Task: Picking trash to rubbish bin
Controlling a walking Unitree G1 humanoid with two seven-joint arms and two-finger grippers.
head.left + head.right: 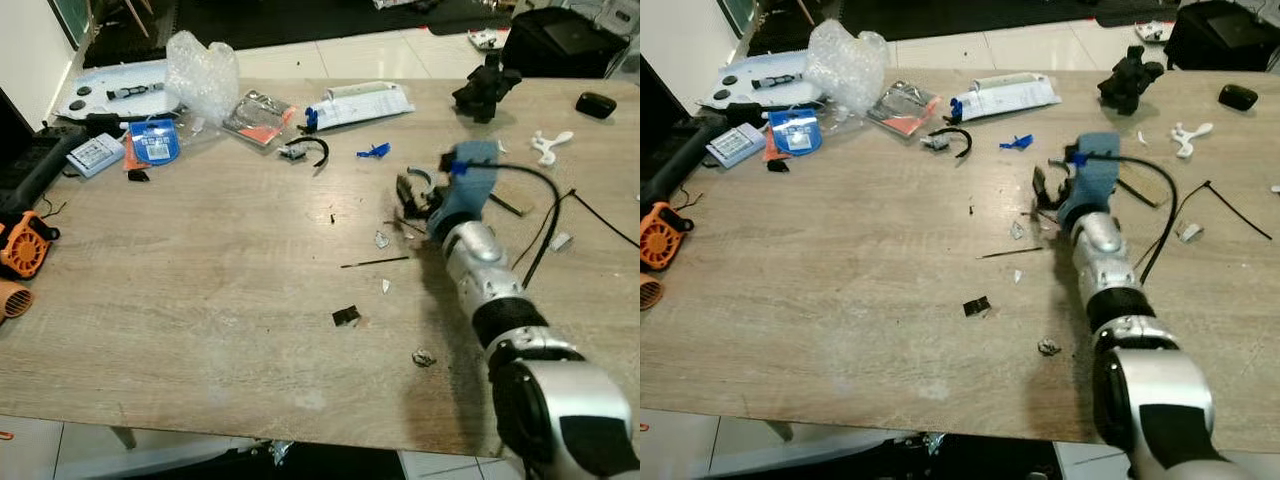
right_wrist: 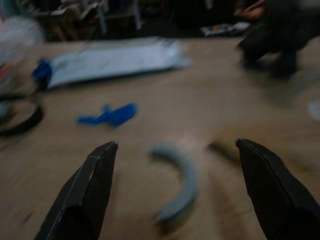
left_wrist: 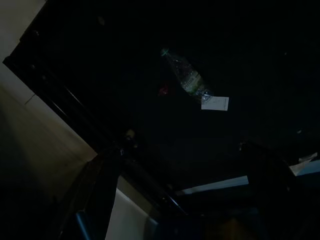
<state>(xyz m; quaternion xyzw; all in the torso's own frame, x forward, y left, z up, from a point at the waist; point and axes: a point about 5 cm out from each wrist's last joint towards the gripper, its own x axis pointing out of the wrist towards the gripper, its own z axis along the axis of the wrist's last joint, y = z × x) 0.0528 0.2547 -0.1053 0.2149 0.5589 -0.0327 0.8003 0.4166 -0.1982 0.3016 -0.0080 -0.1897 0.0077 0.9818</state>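
My right gripper (image 1: 408,190) reaches out low over the middle right of the wooden table (image 1: 200,300). It is open (image 2: 176,144), and a grey curved scrap (image 2: 177,190) lies on the table between its fingers, apart from both. Past it lie a blue scrap (image 2: 107,115) and a white packet (image 2: 112,60). Small trash is scattered near the arm: a clear shard (image 1: 382,239), a thin stick (image 1: 375,263), a black bit (image 1: 346,316) and a crumpled foil ball (image 1: 424,357). My left arm hangs idle in the dark, where a plastic bottle (image 3: 187,77) lies on the floor.
Bubble wrap (image 1: 200,70), an orange-and-black packet (image 1: 258,117) and a black curved band (image 1: 318,150) lie at the table's far side. A black cable (image 1: 540,220) loops by my right wrist. An orange tool (image 1: 20,245) sits at the left edge.
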